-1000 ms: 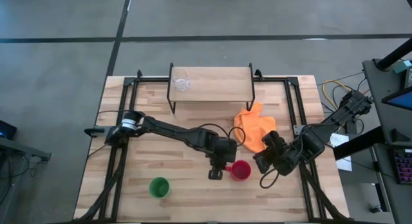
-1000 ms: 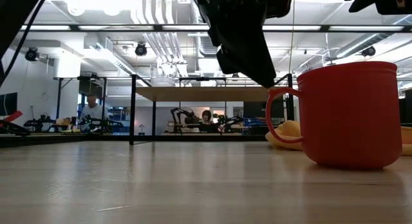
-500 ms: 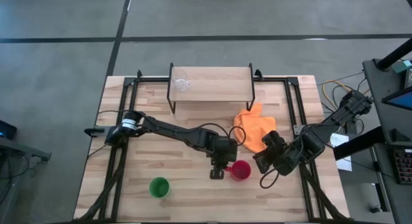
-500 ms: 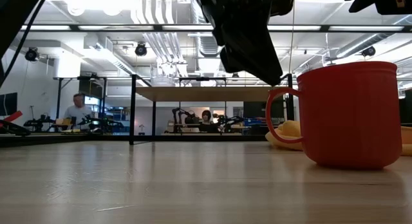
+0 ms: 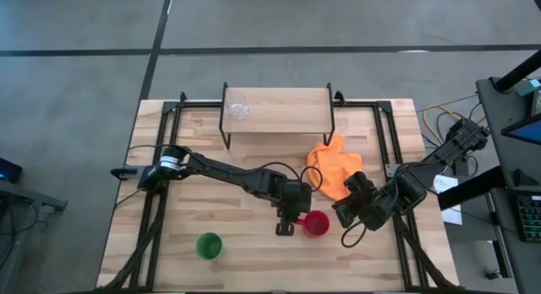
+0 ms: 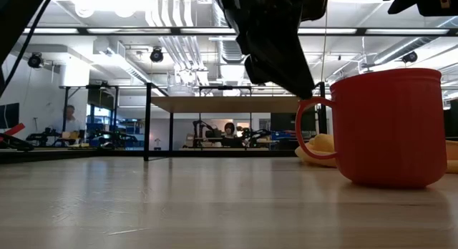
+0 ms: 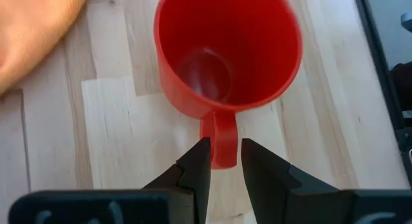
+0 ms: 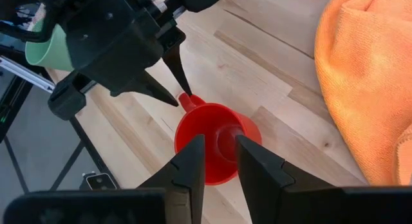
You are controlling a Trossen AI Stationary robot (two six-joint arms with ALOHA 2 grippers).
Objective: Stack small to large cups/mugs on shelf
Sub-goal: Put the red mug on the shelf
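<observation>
The red mug (image 5: 316,224) stands upright on the table near its front edge, handle (image 7: 219,147) toward the left. My left gripper (image 5: 294,221) is part open, its tips right over the handle (image 6: 304,100). My right gripper (image 5: 340,215) is open and empty, just right of the mug. The green cup (image 5: 209,245) stands on the table at the front left. The clear cup (image 5: 237,107) stands on the left end of the shelf (image 5: 287,108) at the back. My left gripper comes at the mug's handle (image 7: 222,156) from above and the table's left, fingers slanting down. Its tips (image 8: 183,95) stand at the top of the handle. I cannot tell whether they touch it. The mug stands flat on the table.
An orange cloth (image 5: 336,169) lies between the shelf and the mug, close to my right arm. Black frame rails (image 5: 161,133) run along the table's left and right sides. There is bare table between the green cup and the shelf.
My left gripper has edged a little toward the red mug's handle. The mug has stayed where it was.
</observation>
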